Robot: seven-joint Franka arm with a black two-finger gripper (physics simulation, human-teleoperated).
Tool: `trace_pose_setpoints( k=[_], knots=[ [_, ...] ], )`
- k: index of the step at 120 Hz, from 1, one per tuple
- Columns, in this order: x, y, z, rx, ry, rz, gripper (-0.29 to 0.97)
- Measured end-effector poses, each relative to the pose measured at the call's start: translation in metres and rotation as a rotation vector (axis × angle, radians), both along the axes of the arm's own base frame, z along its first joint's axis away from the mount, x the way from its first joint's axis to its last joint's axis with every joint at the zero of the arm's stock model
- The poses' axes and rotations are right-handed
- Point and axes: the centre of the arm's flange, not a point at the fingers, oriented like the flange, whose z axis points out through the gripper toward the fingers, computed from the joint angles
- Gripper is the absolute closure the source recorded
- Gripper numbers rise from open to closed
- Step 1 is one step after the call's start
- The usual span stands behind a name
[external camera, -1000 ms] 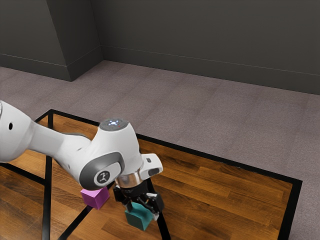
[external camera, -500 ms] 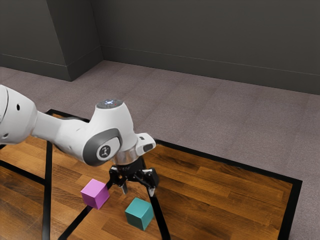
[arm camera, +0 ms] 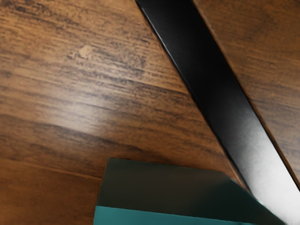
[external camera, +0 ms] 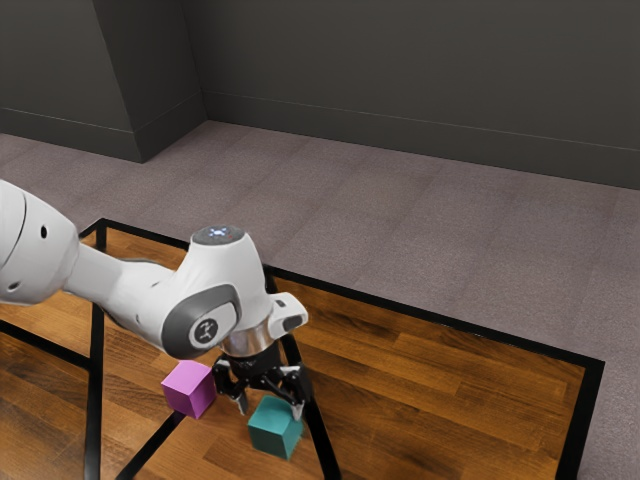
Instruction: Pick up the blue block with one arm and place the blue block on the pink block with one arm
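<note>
The pincer (external camera: pixel 268 400) is lower than it was half a second ago; then it hung open well above the tabletop (external camera: pixel 450 390), and now its fingers, set apart, reach the level of the blue block's (external camera: pixel 275 428) top edge. A second ago the hand sat low around the same block, yet the block lies in much the same spot on the wood now; it did not go up with the hand, so that first try seems to have come away empty, and this descent reads as a second approach. The block, more teal than blue, rests on the tabletop just beside the black stripe (external camera: pixel 322 455). In the wrist view the block (arm camera: pixel 173 197) lies close under the hand, with the stripe (arm camera: pixel 220 108) running past one corner. The pink block (external camera: pixel 190 388) stands near it, toward the exterior view's left, apart from it, with nothing on top. For the task little is done: the pick is not yet made. The fingers should probably sink further down the block's sides before closing; a shallow grip could slip off again.
</note>
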Motion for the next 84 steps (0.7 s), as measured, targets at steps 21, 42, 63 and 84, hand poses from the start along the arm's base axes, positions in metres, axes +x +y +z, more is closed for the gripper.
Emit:
trace_pose_setpoints(
  k=[21, 42, 63, 84],
  knots=[
    [-0.006, 0.004, -0.010, 0.004, 0.004, 0.018, 0.00],
    [-0.019, -0.008, -0.017, 0.008, 0.003, 0.003, 0.03],
    [-0.016, -0.006, -0.013, 0.008, -0.015, 0.026, 0.24],
    [-0.013, -0.006, -0.005, 0.015, -0.037, 0.050, 0.39]
  ],
)
